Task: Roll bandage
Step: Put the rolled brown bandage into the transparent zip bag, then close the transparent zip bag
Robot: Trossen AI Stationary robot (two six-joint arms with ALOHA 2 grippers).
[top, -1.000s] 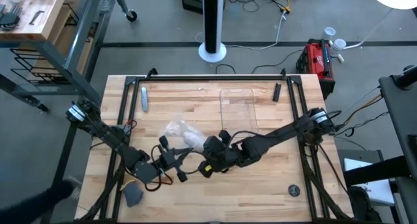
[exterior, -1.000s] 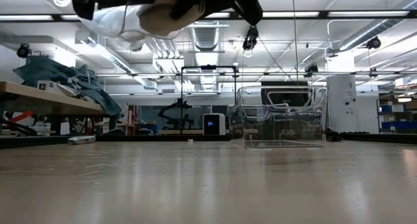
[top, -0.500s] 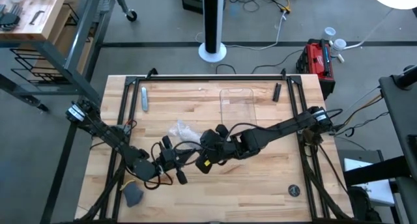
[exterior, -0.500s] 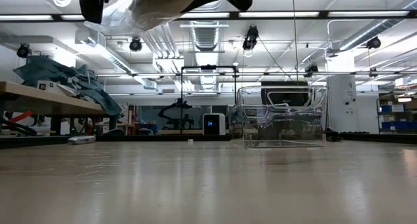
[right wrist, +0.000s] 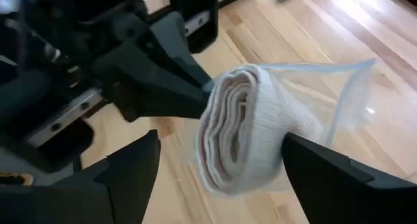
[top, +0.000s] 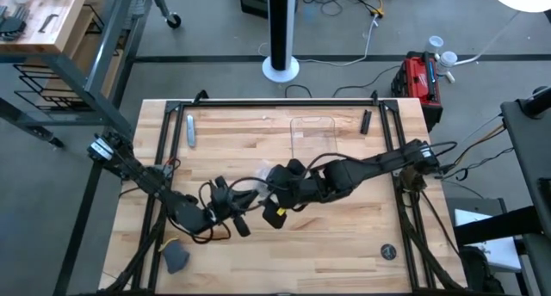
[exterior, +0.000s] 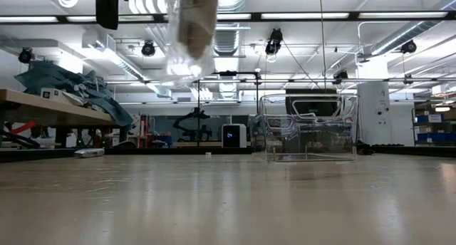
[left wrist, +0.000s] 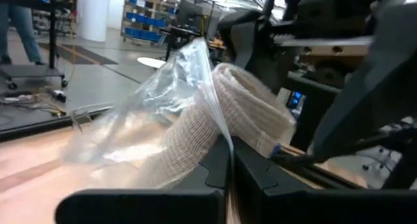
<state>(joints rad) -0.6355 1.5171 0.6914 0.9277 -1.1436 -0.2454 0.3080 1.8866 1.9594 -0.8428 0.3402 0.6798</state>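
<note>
The bandage (right wrist: 251,129) is a rolled whitish gauze cylinder, held clear of the desk (top: 344,244) near its middle, with its coiled end showing in the right wrist view. A clear plastic wrapper (left wrist: 150,113) still covers part of it: the film trails off the far end and drapes over one side. The left pincer (left wrist: 225,168) is pinched shut on an edge of that film just beside the roll. The right pincer (right wrist: 215,165) sits spread wide, its two fingers either side of the roll and, as far as the pictures show, apart from it. The two pincers meet over the desk's centre, the left arm reaching from between 9 and 10 o'clock and the right from about 3 o'clock. The clear tray (top: 314,141) stands well apart toward 12 o'clock.

This looks like the unwrapping step ahead of any rolling. The next move likely calls for the right pincer to close on the gauze itself, so the film can be drawn off without pulling the coil loose.
</note>
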